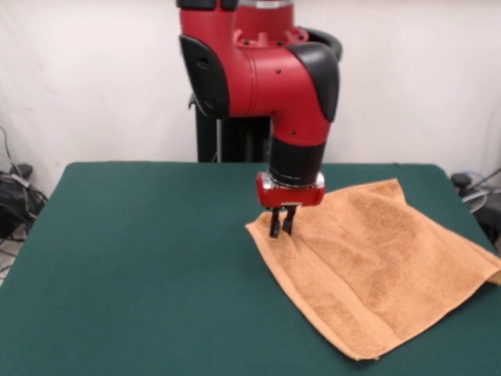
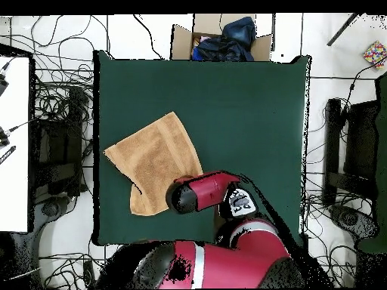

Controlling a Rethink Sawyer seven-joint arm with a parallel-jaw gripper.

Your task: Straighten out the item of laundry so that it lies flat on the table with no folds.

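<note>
Where the gripper (image 1: pixel 281 228) presses, fingers nearly closed and pinching the towel (image 1: pixel 376 266) at its left corner: orange-tan terry, rumpled, one edge folded over, on the green table (image 1: pixel 141 258).

Front view: bright, even indoor light, soft overall. Faint shadow on table (image 1: pixel 141 266) just beneath claw (image 1: pixel 281 225) and along towel (image 1: pixel 376 266) edge nearest camera. Dull sheen on red arm (image 1: pixel 266 70) casing above claw, no harsh glare. Slight softness throughout. Overhead view: table (image 2: pixel 249 113) evenly lit; floor beyond table very bright, nearly washed out.
</note>
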